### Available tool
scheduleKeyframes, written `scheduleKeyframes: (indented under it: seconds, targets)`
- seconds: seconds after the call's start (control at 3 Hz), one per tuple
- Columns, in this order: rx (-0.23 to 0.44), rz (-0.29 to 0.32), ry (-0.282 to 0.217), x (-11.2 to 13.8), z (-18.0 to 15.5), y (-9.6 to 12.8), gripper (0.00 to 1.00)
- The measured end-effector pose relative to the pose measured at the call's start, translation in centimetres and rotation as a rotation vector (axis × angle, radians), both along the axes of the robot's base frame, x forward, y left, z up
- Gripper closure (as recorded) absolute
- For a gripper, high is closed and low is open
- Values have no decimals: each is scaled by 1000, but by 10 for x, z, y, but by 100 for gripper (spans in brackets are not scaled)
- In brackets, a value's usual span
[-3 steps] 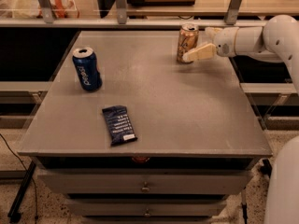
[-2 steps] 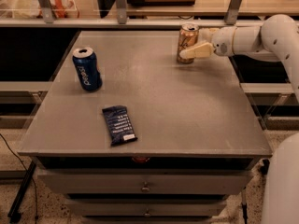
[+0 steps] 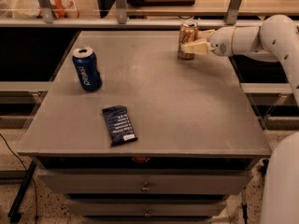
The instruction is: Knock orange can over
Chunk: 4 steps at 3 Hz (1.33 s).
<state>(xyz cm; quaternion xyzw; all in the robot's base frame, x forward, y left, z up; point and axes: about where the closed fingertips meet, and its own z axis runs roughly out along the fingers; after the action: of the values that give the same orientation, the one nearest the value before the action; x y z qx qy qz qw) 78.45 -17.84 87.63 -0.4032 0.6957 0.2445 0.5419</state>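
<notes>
The orange can stands upright at the far right of the grey table, with a silver top and pale lettering. My gripper reaches in from the right on the white arm and is against the can's right side. The gripper is closing: one pale finger lies across the can's lower front and the other is beside its upper right. It holds nothing.
A dark blue can stands at the left of the table. A dark snack packet lies flat near the front. A shelf rail with posts runs behind the table's far edge. Drawers are below the front edge.
The gripper has shifted slightly farther back along the orange can's side. The can still stands upright but slightly farther back. Nothing else has moved.
</notes>
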Motion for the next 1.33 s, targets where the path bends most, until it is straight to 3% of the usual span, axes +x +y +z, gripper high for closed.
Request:
scheduleKeyframes:
  seconds: [0.33, 0.67, 1.0, 1.33]
  targets:
    - [1, -6, -6, -2, 2, -4, 88]
    - [0, -10, -17, -3, 7, -10, 100]
    - [-21, -7, -43, -7, 19, -17, 100]
    - [-93, 27, -86, -14, 38, -25, 100]
